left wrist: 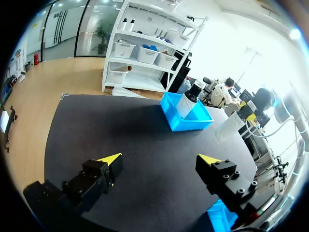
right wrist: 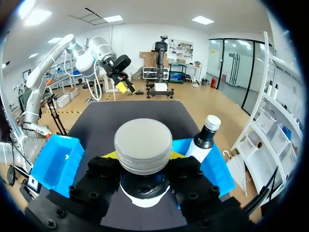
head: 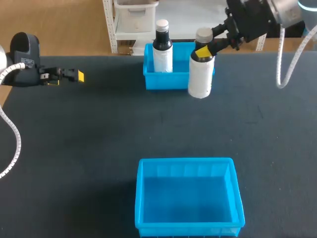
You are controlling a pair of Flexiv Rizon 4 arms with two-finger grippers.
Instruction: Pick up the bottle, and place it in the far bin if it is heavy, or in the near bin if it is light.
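One bottle (head: 200,74) is in hand: white body, grey cap, upright. The right pincer (head: 202,51) is closed on its neck just under the cap, a yellow tip on each side, the fingers kept apart only by the neck itself. The right wrist view confirms this: the cap sits directly over the finger gap, w/ both fingers pressed in from opposite sides.

Judged reason for the high grip: the neck is the narrowest part and the cap overhang stops the bottle slipping down thru the fingers. The bottle also hangs plumb, which suits a weight check.

The far bin (head: 166,79) lies just beside the right pincer, on the side toward the left pincer (head: 74,75). The held bottle is outside the bin walls, at or v. near the bin's outer corner. Cannot tell whether its base is off the table (head: 99,129). A 2nd bottle (head: 162,49), dark neck w/ white cap, stands upright inside that bin. It is near the right pincer and apart from the held bottle.

The near bin (head: 143,198) is well apart from the right pincer, on the robot's side of it. No contents seen.

The left pincer is wide open and holds nothing. It is low over the table, well apart from the right pincer and from both bins. Judged: parked there to keep the working arm's path free.

Status (judgement): grasp made, sorting not yet done. Weight cannot be read from appearance, so the choice of bin is undetermined. Risk if the far bin is chosen: the 2nd bottle takes up part of it, so the drop should go to the vacant part nearest the right pincer.
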